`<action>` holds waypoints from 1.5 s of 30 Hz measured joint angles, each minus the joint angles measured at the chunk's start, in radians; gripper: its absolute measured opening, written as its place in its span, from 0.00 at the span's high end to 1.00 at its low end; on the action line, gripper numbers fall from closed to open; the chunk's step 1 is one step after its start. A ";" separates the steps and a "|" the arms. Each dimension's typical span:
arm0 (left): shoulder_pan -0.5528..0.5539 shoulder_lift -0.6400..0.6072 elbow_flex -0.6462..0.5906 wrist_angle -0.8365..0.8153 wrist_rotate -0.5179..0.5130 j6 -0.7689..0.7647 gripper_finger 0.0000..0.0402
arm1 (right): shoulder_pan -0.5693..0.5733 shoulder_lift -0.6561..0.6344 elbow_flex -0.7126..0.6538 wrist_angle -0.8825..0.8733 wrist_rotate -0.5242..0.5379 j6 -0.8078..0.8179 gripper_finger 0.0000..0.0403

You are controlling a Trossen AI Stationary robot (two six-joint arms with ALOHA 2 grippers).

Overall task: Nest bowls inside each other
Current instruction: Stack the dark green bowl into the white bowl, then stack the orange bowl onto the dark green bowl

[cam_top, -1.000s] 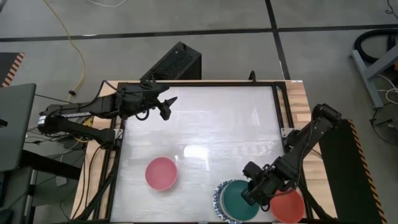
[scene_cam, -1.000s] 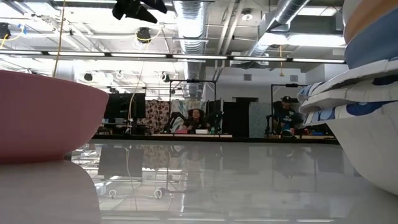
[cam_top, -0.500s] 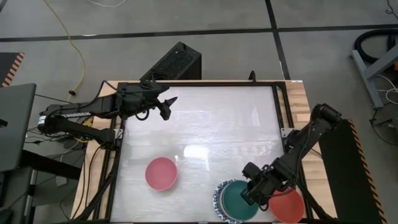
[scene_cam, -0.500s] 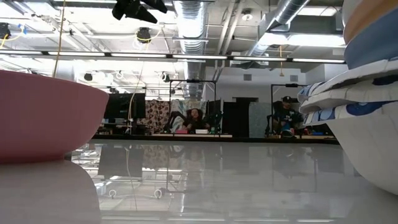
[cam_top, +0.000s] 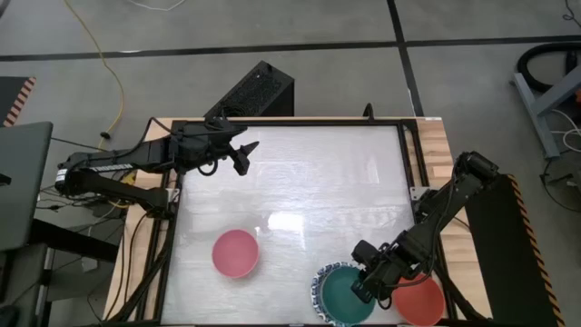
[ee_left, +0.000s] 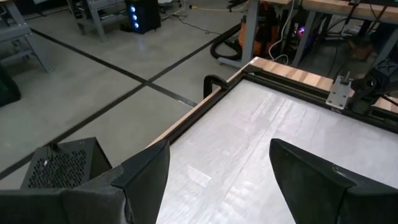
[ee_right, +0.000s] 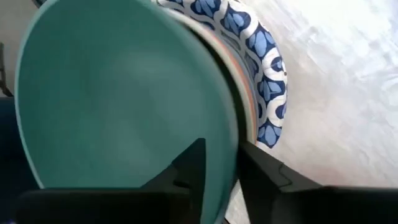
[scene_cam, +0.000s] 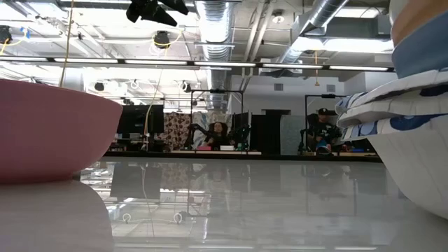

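Observation:
A dark green bowl [cam_top: 340,292] sits on top of a nested stack whose blue-patterned rim [ee_right: 264,81] shows around it, at the table's near edge, right of the middle. My right gripper [cam_top: 361,289] points steeply down at the green bowl's right rim. It is open a little, one finger inside the rim and one outside. A red bowl [cam_top: 419,302] stands just right of the stack. A pink bowl [cam_top: 235,252] stands alone at the near left. My left gripper [cam_top: 247,154] hangs open and empty above the far left. My right gripper has the green bowl's rim [ee_right: 229,134] between its parted fingers, coming from above and from the right. The inner finger [ee_right: 194,163] stands a little off the rim. Whether the outer finger [ee_right: 258,171] touches the stack I cannot tell. The bowl rests in the stack.
The white tabletop [cam_top: 309,182] has a raised black frame [cam_top: 404,154] and wooden edges around it. A black box [cam_top: 254,91] stands on the floor beyond the far edge. In the low view the pink bowl [scene_cam: 49,133] and the stack [scene_cam: 413,105] flank the middle.
My right gripper has sunk slightly at the stack, and the green bowl with it. The upper bowls of the stack have shifted a little in the low view.

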State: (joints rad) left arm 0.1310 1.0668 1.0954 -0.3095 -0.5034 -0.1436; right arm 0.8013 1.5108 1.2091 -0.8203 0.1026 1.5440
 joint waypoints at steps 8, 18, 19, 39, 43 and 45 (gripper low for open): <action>0.000 0.000 0.000 0.000 0.000 0.007 0.34 | -0.004 -0.049 0.004 -0.009 -0.002 -0.005 0.59; 0.000 0.000 0.000 -0.046 0.000 0.001 0.34 | -0.007 -0.085 0.005 -0.050 -0.012 -0.054 0.55; 0.000 0.000 0.000 -0.052 0.000 -0.001 0.34 | -0.012 -0.084 0.005 -0.066 -0.015 -0.055 0.55; 0.000 0.000 0.000 -0.072 0.053 -0.004 0.34 | 0.173 -0.116 -0.003 -0.437 -0.238 -0.204 0.56; 0.000 0.000 0.000 -0.081 0.054 -0.026 0.34 | 0.187 -0.116 -0.003 -0.437 -0.235 -0.248 0.56; 0.000 0.000 0.000 -0.085 0.054 -0.033 0.34 | 0.189 -0.116 -0.003 -0.435 -0.235 -0.280 0.56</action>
State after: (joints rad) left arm 0.1314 1.0668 1.0954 -0.3943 -0.4497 -0.1763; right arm 0.9900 1.3945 1.2060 -1.2552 -0.1326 1.2636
